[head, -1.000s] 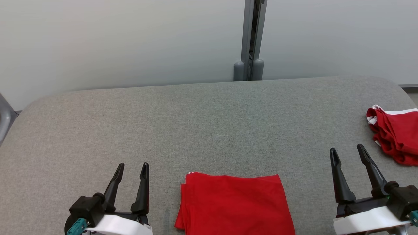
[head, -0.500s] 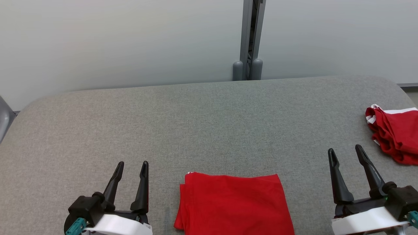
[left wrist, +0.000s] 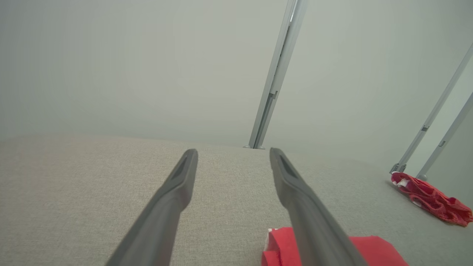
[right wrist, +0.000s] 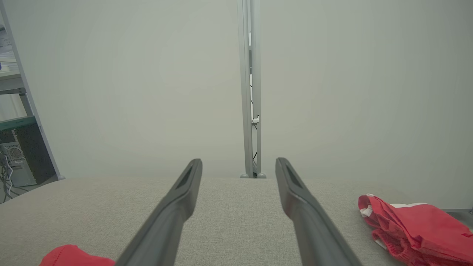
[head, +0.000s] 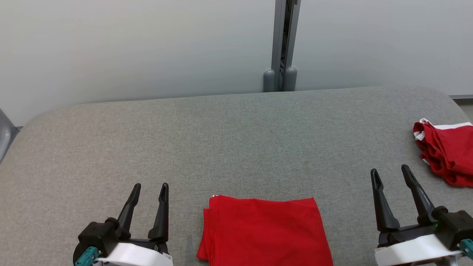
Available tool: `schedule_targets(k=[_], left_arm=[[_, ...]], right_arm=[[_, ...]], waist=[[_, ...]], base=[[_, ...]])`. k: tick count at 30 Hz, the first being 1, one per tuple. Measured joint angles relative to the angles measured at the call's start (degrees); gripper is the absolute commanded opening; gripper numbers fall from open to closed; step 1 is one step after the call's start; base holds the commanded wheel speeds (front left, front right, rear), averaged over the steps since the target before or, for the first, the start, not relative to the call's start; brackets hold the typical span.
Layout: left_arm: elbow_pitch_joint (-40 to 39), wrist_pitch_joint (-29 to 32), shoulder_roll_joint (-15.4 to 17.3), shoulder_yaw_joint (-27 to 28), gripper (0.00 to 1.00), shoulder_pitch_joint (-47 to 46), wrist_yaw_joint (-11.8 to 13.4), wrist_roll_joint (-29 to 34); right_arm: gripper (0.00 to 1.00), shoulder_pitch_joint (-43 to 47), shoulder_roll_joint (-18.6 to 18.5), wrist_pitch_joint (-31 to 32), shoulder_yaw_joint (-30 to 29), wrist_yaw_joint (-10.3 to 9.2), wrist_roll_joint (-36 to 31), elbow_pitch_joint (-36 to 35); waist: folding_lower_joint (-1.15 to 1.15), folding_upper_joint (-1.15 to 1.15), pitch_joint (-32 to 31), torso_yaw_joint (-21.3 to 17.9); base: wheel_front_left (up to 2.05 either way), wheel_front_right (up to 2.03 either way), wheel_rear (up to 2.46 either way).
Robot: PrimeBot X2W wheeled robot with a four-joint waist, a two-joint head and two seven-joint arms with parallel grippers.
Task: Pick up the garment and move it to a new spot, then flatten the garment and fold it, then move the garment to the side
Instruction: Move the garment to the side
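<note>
Left gripper [head: 151, 186] is hovering over the grey padded table [head: 236, 129], fingers spread moderately apart, nothing between them. Right gripper [head: 390, 170] is doing the same, fingers parted just as wide, also empty. Both sets of fingers are pointing toward the pale wall [head: 129, 48] and the grey post [head: 282, 44] at the table's far edge. The folded red garment [head: 264, 231] is lying flat on the table in the gap between the two grippers. It is sitting just beside the left gripper's inner finger and well apart from the right gripper's inner finger, touching neither. Its far edge is lying back from both sets of fingertips, nearer the finger bases. In the left wrist view that gripper's inner finger is crossing in front of the garment's corner, with layered folds showing at the edge. In the right wrist view a red corner of it is showing inboard of the inner finger, low down. A crumpled red garment [head: 445, 155] with white trim is lying outboard of the right gripper's outer finger, slightly beyond the fingertips, near them but clear of them. A shelf with a computer [right wrist: 14, 155] is standing off the table's end, far past the right gripper's inner finger.
</note>
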Motion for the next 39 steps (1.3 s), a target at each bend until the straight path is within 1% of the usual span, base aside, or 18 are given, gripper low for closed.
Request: schedule_targets(k=[9, 12, 19, 24, 27, 33, 39], left_arm=[[0.01, 0.0, 0.0, -0.05, 1.0, 0.0, 0.0, -0.01], [0.1, 0.0, 0.0, -0.18, 1.0, 0.0, 0.0, -0.01], [0.8, 0.01, 0.0, -0.65, 1.0, -0.02, -0.03, 0.0], [1.08, 0.0, 0.0, -0.91, 1.0, -0.04, -0.36, 0.12], [1.26, 0.01, 0.01, -0.89, 1.0, -0.05, -0.46, 0.35], [1.52, 0.0, 0.0, -0.99, 1.0, -0.27, -0.49, 0.49], [1.58, 0.01, 0.0, -1.49, 1.0, -1.02, -0.56, 0.56]], right_arm=[[1.0, 0.01, -0.04, 0.0, 0.07, 0.0, 0.03, 0.37], [1.0, 0.02, -0.24, 0.0, 0.6, 0.0, 0.6, 1.47], [1.0, 0.63, -1.16, -0.02, 4.35, 0.0, 4.54, 5.84], [1.0, 0.91, -1.15, 0.34, 6.82, 0.0, 8.44, 11.07], [1.0, 0.68, -1.36, 0.44, 9.11, 0.0, 10.39, 13.01], [1.0, -0.47, -2.21, 3.27, 13.44, 0.0, 15.0, 17.05], [1.0, -2.59, -1.86, 6.61, 15.01, 0.0, 19.15, 21.19]], waist=[[0.0, 0.0, -0.15, 0.08], [0.0, 0.0, -0.11, 0.14], [0.0, 0.0, 0.39, 0.63], [0.0, 0.0, 0.87, 1.19], [0.0, 0.0, 1.14, 1.46], [0.0, 0.0, 1.71, 1.9], [0.0, 0.0, 2.63, 2.46]], base=[[0.0, 0.0, 0.0], [0.0, 0.0, 0.0], [0.0, 0.0, 0.0], [0.0, 0.0, 0.0], [0.0, 0.0, 0.0], [0.0, 0.0, 0.0], [0.0, 0.0, 0.0]])
